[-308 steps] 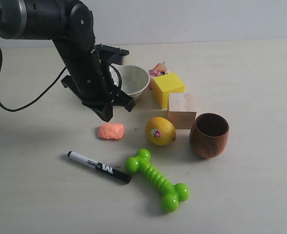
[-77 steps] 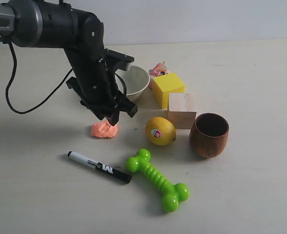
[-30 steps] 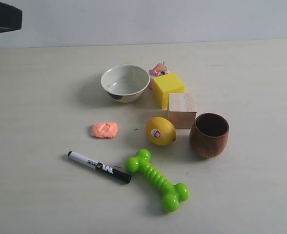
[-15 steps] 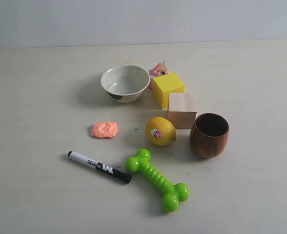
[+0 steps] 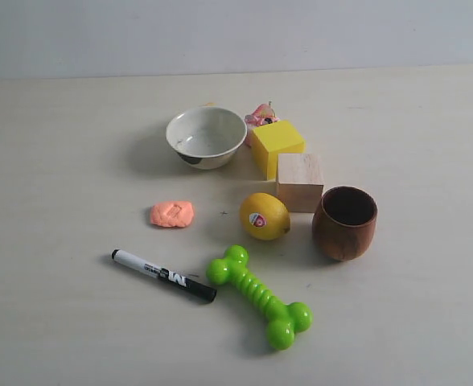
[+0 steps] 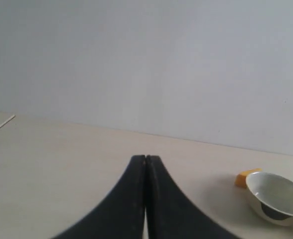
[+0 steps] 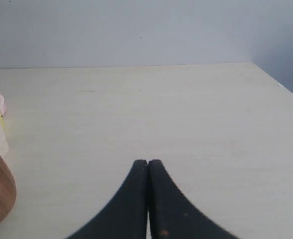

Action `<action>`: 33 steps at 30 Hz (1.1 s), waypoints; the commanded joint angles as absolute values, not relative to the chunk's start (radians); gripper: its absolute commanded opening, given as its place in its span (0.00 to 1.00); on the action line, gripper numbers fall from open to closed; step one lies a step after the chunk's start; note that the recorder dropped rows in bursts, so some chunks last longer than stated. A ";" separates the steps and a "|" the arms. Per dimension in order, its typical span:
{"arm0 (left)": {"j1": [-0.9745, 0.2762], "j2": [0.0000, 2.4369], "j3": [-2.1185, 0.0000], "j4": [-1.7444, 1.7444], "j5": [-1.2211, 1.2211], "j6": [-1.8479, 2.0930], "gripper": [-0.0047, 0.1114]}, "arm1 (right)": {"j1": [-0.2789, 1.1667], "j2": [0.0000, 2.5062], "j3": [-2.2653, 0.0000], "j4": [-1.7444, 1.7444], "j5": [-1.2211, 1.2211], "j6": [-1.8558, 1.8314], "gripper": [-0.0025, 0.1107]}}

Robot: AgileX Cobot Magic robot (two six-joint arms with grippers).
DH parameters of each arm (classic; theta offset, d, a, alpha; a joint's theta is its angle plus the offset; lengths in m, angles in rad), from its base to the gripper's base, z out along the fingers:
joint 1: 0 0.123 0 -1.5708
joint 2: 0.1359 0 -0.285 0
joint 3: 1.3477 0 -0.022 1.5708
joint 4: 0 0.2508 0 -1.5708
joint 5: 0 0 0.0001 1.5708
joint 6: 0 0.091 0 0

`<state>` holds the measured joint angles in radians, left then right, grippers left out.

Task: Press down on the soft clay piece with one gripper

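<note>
On table [image 5: 59, 338], soft clay piece [image 5: 172, 214] seemingly flatter, left end effector [image 6: 146, 159] withdrawn

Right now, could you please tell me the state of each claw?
Left claw: closed, holding nothing.
Right claw: closed, holding nothing.

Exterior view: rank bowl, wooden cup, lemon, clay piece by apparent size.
1-2. white bowl and wooden cup: about alike. The bowl is wider, the cup is taller and nearer the camera, so they are not ranked.
3. lemon
4. soft clay piece, a bit smaller and flatter than the lemon
</note>
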<state>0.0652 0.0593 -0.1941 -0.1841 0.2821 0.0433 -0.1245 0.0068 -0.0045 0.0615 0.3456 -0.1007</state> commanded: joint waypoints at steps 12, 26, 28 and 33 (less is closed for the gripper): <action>0.021 0.000 0.000 -0.188 0.292 0.156 0.04 | -0.128 0.000 0.000 0.060 0.337 -0.104 0.02; 0.021 0.000 0.000 -0.188 0.359 0.162 0.04 | -0.128 0.000 0.000 0.060 0.337 -0.104 0.02; 0.021 0.000 0.000 -0.188 0.359 0.162 0.04 | -0.128 0.000 0.000 0.060 0.337 -0.104 0.02; 0.021 0.000 0.000 -0.188 0.359 0.162 0.04 | -0.128 0.000 0.000 0.060 0.339 -0.104 0.02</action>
<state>0.0266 0.0056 -0.0027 -0.1841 0.3649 0.1613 -0.1245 0.0068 -0.0045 0.0615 0.3456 -0.1007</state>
